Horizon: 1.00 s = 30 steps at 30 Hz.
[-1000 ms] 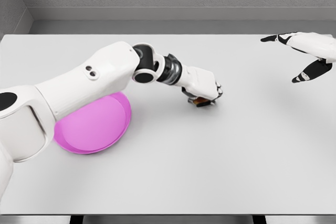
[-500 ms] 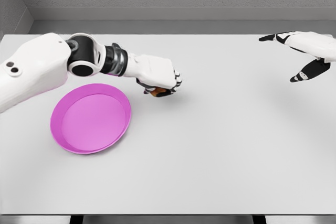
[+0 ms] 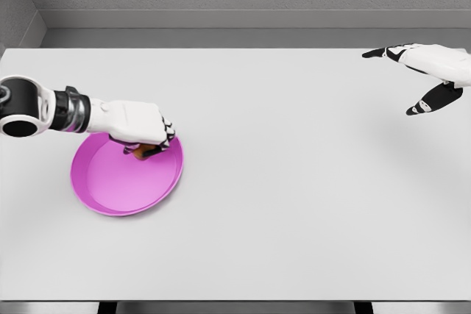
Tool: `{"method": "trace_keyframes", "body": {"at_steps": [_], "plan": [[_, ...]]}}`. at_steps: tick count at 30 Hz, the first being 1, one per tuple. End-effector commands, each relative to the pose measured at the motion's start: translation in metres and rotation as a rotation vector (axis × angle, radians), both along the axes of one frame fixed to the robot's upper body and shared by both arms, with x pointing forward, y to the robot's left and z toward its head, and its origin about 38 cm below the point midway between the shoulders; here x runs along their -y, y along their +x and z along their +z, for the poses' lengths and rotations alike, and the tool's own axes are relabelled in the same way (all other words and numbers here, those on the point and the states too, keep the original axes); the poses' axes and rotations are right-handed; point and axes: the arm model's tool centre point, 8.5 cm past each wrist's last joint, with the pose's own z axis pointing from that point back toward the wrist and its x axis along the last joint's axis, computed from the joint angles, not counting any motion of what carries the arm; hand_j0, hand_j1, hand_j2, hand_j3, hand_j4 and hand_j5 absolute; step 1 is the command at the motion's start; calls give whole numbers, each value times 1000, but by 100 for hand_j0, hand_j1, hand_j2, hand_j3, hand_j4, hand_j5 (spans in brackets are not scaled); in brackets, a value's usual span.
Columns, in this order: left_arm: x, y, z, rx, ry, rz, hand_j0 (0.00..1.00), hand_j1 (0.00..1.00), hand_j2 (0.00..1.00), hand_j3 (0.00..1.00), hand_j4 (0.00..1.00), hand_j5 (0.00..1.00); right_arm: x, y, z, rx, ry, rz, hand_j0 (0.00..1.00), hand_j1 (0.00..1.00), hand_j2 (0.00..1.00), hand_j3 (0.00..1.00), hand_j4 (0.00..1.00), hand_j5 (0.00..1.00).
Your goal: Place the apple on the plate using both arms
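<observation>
My left hand comes in from the left edge and is curled around a small brownish apple, of which only the underside shows below the fingers. The hand hovers over the upper right part of the magenta plate, which lies flat on the white table at the left. I cannot tell whether the apple touches the plate. My right hand hangs at the far right edge above the table, fingers spread and holding nothing.
The white table fills the view, with a grey wall behind its far edge and its near edge along the bottom. Nothing else stands on it.
My left arm swung leftward, carrying the apple from the table's middle to over the plate. The right hand has barely moved.
</observation>
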Motion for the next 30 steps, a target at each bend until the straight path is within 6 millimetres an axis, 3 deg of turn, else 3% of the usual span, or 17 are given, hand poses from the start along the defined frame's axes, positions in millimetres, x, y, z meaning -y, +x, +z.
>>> {"method": "trace_keyframes", "body": {"at_steps": [1,2,3,4,10,13,17,20,23,30], "plan": [[-1,0,2,1,-8,7,15,15,15,15,15,15,0,0,0,0,1,0,100,100,100,100,100,100],[-1,0,2,-3,-11,8,26,26,26,26,26,26,1,0,0,-2,-2,-2,100,100,100,100,100,100],[-1,0,2,-5,-16,9,60,60,60,60,60,60,1,0,1,0,0,-1,100,100,100,100,100,100],[0,0,4,-9,-29,11,100,100,100,100,100,100,1,0,0,-2,0,-1,100,100,100,100,100,100],[-10,1,9,0,-29,33,100,100,100,100,100,100,1,0,0,-2,-2,-2,100,100,100,100,100,100],[-33,3,24,-22,-97,114,100,100,100,100,100,100,0,-1,0,-1,0,0,100,100,100,100,100,100],[-48,7,33,-36,-153,175,100,100,100,100,100,100,0,0,1,1,1,1,100,100,100,100,100,100],[-81,21,39,-31,-266,316,100,100,100,100,100,100,0,0,1,1,1,1,100,100,100,100,100,100],[-102,29,42,-36,-315,397,100,100,100,100,100,100,0,0,0,0,1,0,100,100,100,100,100,100],[-128,31,46,-13,-349,473,100,100,100,100,100,100,0,0,0,0,1,0,100,100,100,100,100,100]]}}
